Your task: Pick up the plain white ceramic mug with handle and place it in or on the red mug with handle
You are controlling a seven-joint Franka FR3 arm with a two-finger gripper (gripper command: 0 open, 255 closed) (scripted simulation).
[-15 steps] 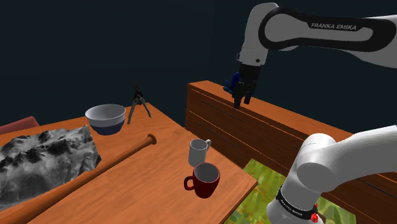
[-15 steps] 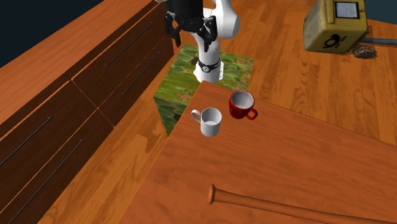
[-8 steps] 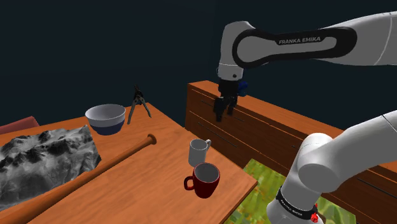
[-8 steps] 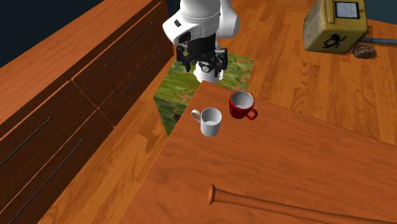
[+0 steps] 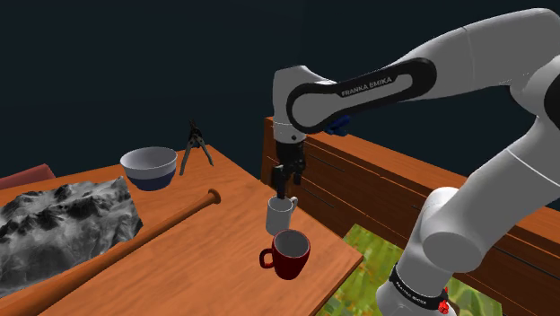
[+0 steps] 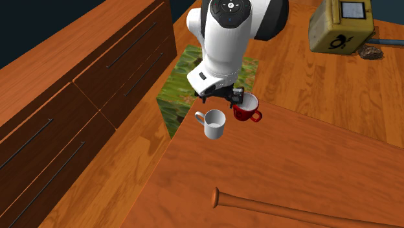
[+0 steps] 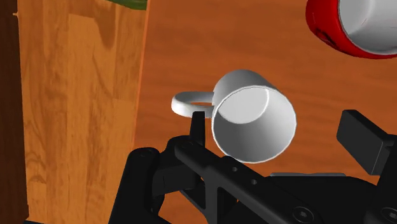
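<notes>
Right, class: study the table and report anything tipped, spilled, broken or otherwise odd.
Nothing stands out. The white mug and the red mug both stand upright and apart near the table edge, the bat lies flat, and the open gripper hangs over the white mug.

Red mug [image 7: 356,28] cropped in wrist view; bat [image 6: 278,208] cropped in second exterior view

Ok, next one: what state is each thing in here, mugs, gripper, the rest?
Plain white mug with handle: upright, empty, on the wooden table, not gripped.
Red mug with handle: upright, empty, apart from the white one.
Black two-finger gripper: open, just above the white mug.
Wooden baseball bat: lying flat.
Wooden dresser drawers: shut.
</notes>
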